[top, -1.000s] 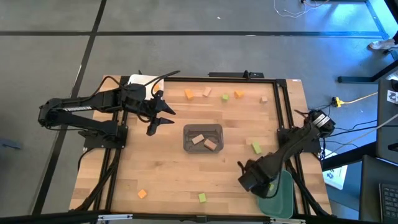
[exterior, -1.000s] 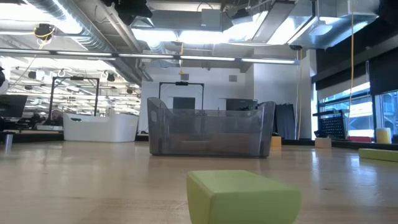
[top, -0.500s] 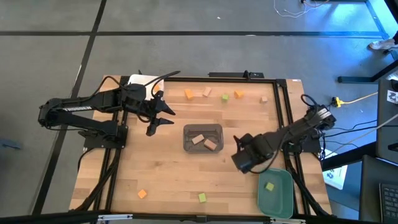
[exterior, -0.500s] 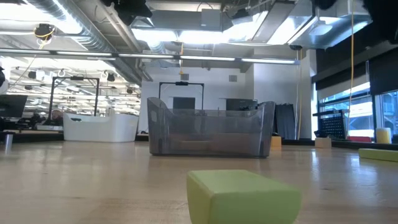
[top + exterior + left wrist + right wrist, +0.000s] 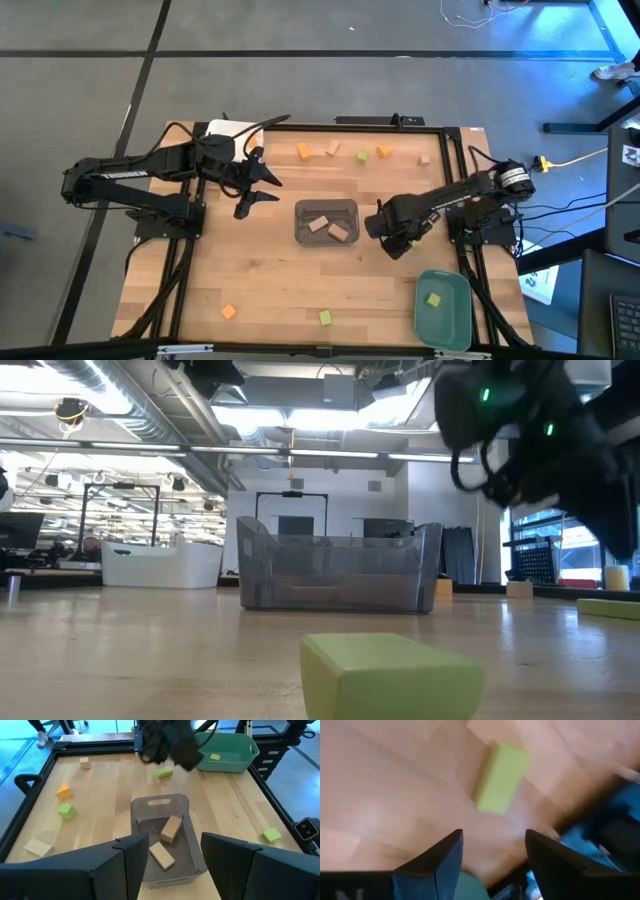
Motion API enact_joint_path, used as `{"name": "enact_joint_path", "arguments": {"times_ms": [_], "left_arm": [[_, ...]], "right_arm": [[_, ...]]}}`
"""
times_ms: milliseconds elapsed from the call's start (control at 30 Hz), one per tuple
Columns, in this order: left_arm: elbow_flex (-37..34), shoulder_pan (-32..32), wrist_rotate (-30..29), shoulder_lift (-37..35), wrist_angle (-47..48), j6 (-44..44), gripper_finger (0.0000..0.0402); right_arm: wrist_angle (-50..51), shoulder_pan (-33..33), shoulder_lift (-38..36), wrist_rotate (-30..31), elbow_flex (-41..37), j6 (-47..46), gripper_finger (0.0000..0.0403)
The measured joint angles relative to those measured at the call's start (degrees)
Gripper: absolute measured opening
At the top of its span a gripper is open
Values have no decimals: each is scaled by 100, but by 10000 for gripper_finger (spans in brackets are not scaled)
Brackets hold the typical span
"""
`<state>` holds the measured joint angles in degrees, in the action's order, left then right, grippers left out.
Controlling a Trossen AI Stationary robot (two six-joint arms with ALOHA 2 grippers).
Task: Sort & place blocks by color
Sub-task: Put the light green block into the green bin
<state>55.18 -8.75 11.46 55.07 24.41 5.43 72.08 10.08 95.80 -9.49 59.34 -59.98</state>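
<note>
Right gripper (image 5: 388, 232): I am swinging it off the teal tray (image 5: 443, 310), jaws spread and empty, toward the yellow-green bar (image 5: 502, 777); left gripper (image 5: 262, 184) spread, idling.

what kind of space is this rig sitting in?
Probably a robotics lab or industrial workshop: exposed ceiling ducts, a concrete floor with loose cables, and a framed wooden table.

Wood, plastic and matt paint
Pale planked wood worktop (image 5: 270, 270); translucent grey plastic tray (image 5: 326, 222); glossy teal tray (image 5: 443, 309); matt green block (image 5: 501, 777).
</note>
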Motion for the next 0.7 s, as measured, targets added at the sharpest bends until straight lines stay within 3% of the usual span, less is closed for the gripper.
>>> {"name": "enact_joint_path", "arguments": {"times_ms": [400,700], "left_arm": [[0,0,0,0,-5,-128,173],[0,-2,-2,0,-2,-228,173]], "right_arm": [[-903,-690,1,69,-790,766,214],[-1553,-867,-18,-20,-1287,776,214]]}}
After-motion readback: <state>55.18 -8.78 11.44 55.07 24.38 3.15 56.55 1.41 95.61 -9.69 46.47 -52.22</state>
